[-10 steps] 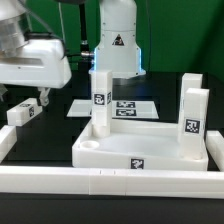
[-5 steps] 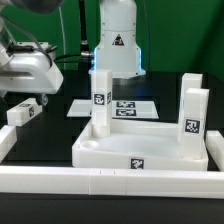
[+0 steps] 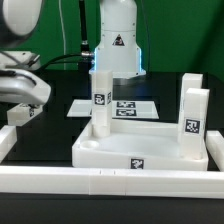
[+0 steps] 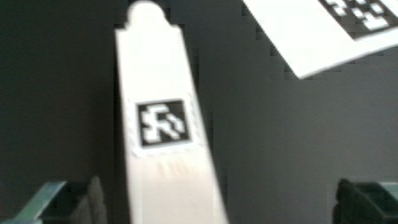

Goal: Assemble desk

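Wrist view: jaws apart over loose leg (image 4: 160, 130) | marker board (image 4: 329, 30) nearby | tabletop (image 3: 140, 152) apart

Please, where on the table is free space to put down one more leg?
Bare black table lies between the tabletop, the border rail and the loose leg at the exterior view's left. Crowded: the marker board behind, and three legs upright in the tabletop.

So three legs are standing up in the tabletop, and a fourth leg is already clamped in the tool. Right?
Not quite. The tool is open, its fingers apart on either side of the loose leg lying on the table, as the wrist view shows. Three legs do stand in the tabletop.
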`<state>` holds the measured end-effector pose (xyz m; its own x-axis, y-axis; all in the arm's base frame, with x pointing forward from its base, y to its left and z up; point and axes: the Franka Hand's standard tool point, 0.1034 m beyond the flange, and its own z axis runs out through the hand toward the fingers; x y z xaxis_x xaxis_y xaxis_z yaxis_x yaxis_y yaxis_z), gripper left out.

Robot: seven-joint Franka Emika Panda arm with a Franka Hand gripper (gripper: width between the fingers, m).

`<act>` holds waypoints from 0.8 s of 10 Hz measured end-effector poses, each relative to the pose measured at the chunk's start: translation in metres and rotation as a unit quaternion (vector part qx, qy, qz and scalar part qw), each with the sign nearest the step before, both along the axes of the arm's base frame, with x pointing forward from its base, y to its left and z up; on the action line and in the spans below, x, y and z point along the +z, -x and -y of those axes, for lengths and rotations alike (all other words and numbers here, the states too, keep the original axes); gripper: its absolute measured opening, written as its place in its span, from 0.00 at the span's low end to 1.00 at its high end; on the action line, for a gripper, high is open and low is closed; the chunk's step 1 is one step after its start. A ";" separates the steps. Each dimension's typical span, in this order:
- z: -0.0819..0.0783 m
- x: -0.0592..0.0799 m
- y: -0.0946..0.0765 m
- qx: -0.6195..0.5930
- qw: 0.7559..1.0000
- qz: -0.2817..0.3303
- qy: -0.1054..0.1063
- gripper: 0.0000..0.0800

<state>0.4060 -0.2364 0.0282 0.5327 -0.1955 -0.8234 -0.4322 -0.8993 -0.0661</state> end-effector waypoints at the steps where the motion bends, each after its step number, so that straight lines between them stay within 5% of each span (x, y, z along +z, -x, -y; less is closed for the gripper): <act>1: 0.001 -0.005 0.002 0.000 1.000 -0.010 -0.003 0.81; 5: -0.001 -0.013 -0.003 0.015 1.000 0.006 -0.003 0.81; 8: -0.007 -0.017 -0.004 0.030 0.999 0.013 -0.022 0.81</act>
